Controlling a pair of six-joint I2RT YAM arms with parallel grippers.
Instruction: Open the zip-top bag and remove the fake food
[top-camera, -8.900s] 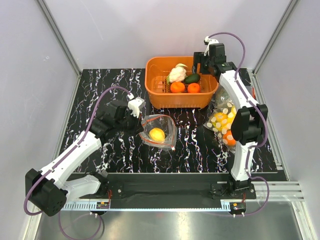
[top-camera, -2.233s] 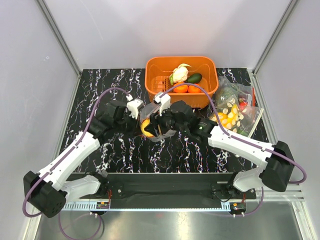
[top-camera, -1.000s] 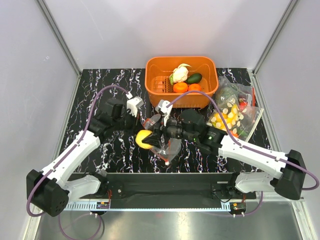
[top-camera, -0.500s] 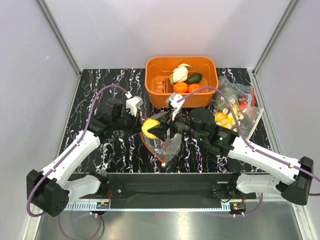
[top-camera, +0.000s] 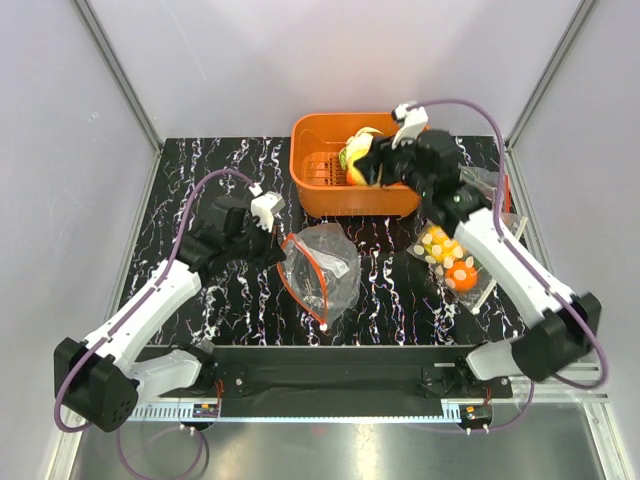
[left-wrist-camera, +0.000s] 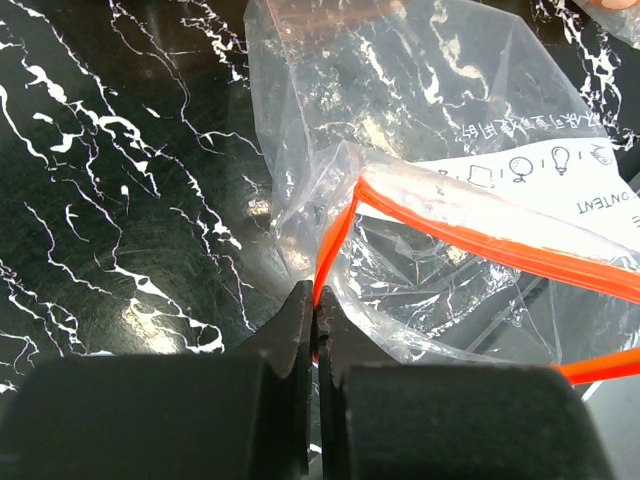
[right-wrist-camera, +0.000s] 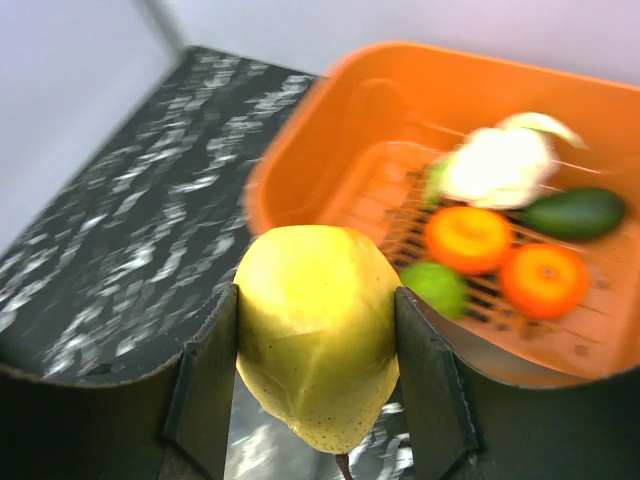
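Left gripper (left-wrist-camera: 312, 330) pinches the red-strip corner of the zip-top bag (top-camera: 322, 268), anchoring that seemingly empty bag mid-counter. Right gripper (right-wrist-camera: 318, 345) clamps a yellow fake fruit (right-wrist-camera: 312, 295) over the orange basket (top-camera: 300, 165) at the far edge, likely to drop it in.

A black desk (top-camera: 200, 165) veined with white carries an orange basket (top-camera: 350, 202) at the middle of its far edge. Near the right edge lies a clear bag of yellow pieces (top-camera: 438, 243), with an orange-red round piece (top-camera: 462, 275) inside it. Behind it, toward the far right corner, another clear bag (top-camera: 487, 190) is half hidden and perhaps holds dark greens. A metal rail (top-camera: 330, 410) runs along the near edge.
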